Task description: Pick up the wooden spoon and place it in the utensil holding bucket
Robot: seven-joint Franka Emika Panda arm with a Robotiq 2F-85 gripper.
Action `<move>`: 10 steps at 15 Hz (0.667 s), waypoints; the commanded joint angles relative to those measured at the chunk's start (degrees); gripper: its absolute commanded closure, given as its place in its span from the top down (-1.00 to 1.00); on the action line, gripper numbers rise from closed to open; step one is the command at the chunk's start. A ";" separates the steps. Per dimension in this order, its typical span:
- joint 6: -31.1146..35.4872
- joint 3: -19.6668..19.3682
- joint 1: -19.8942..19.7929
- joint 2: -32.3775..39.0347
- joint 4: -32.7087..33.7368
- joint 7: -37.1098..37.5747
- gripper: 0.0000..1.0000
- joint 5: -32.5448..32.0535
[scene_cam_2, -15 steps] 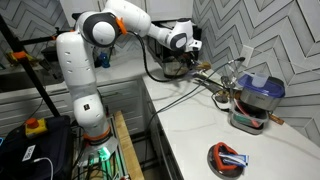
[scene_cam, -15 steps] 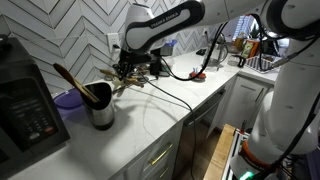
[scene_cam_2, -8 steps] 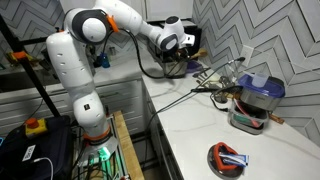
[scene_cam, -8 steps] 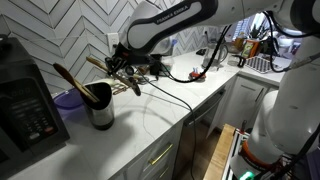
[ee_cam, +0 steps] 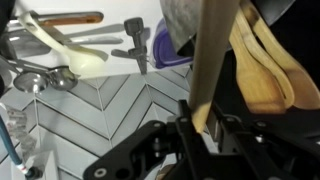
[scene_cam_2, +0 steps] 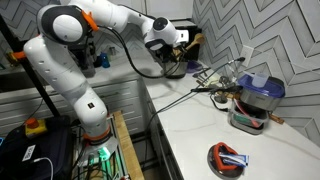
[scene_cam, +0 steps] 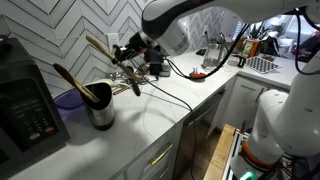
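Tan wood nearest the lens in the wrist view: the wooden spoon (ee_cam: 207,70), clenched at its middle between the fingers of the gripper (ee_cam: 197,128). Long axis nearly straight up the picture, leaning slightly right toward the top edge. Just behind it on the right, two more wooden utensils (ee_cam: 268,62) against a dark opening. Farther off, a purple bowl (ee_cam: 163,45), a pale spatula (ee_cam: 65,52) and a metal ladle (ee_cam: 42,78) before herringbone tiles (ee_cam: 110,110).

In an exterior view, front to back: white counter (scene_cam: 150,130), black appliance (scene_cam: 25,105) at the near edge, then the utensil bucket (scene_cam: 101,112) standing upright with a dark-handled utensil (scene_cam: 70,78) poking out, purple bowl tucked behind it. Above and beyond the bucket, the wooden spoon (scene_cam: 100,46) held in the air, clear of the rim, tilted: free end pointing up toward the tiled wall and the picture's upper left, middle caught in the gripper (scene_cam: 126,66). Not yet in the bucket.

In an exterior view, a red object (scene_cam_2: 228,158) on the near counter, the bucket (scene_cam_2: 245,112) past it, the spoon too lost among other utensils to trace.
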 commanded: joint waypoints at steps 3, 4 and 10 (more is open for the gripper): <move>-0.26 -0.58 0.07 -0.91 -0.06 -1.21 -0.58 0.70; -0.25 -0.29 0.08 -0.42 -0.03 -1.14 -0.58 0.70; 0.63 -4.57 9.32 -2.07 8.43 -25.78 -0.89 26.29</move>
